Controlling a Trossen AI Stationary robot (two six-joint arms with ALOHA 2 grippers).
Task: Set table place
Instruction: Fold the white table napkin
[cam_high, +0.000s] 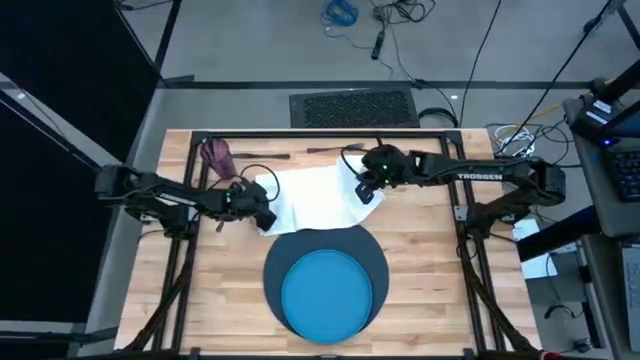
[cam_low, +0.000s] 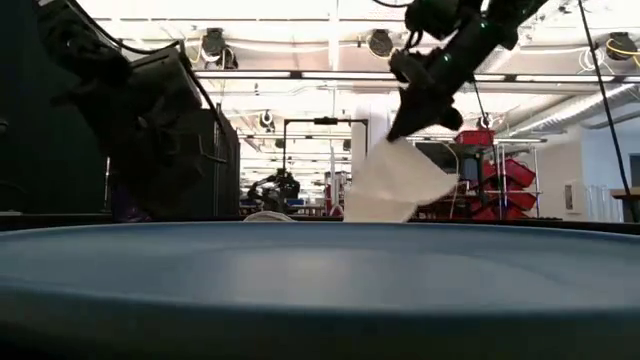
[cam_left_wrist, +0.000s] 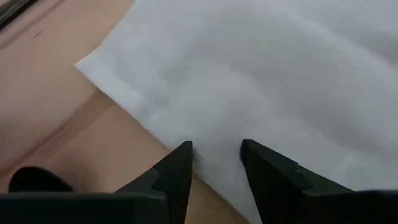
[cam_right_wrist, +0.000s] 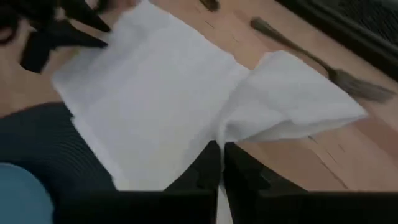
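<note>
Right end effector (cam_high: 367, 192) clenched on soft white unfolded napkin (cam_high: 310, 198), corner lifted, left end effector (cam_high: 264, 217) released at opposite edge, pale plank table (cam_high: 420, 270).

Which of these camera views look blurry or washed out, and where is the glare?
Low view: the blue plate fills the foreground as a soft blur, and bright ceiling lights wash out the room behind. Left wrist view: the white napkin is soft, nearly featureless. Right wrist view: the fork and the far left tool are smeared.
</note>
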